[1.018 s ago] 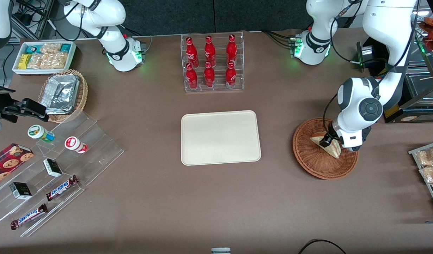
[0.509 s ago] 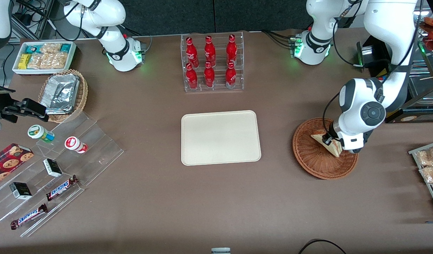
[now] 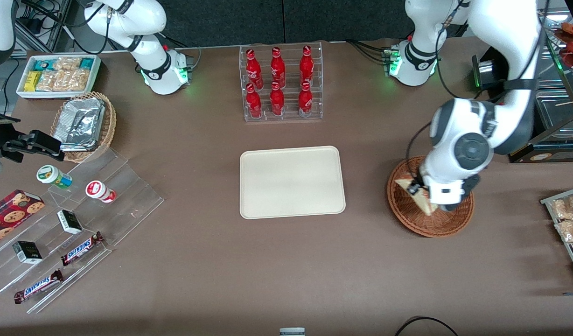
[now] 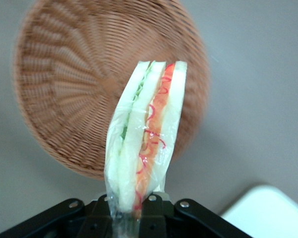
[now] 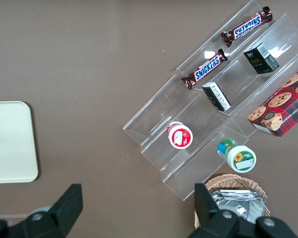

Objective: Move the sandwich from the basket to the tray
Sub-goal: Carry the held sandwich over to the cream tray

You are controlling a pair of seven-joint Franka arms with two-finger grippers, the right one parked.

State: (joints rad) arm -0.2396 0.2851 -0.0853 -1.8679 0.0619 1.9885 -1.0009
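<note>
The gripper (image 3: 419,190), clenched on the plastic-wrapped triangular sandwich (image 4: 144,144), had risen clear above the round reddish-brown wicker basket (image 4: 64,99). The lift looked done; carrying it to the bare cream rectangular tray (image 3: 291,182) remained.

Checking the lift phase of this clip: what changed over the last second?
The tool, shut on the sandwich, rose and swung toward the tray; the sandwich now hangs clear above the basket instead of lying in it. Basket, tray and the other goods stayed put.
</note>
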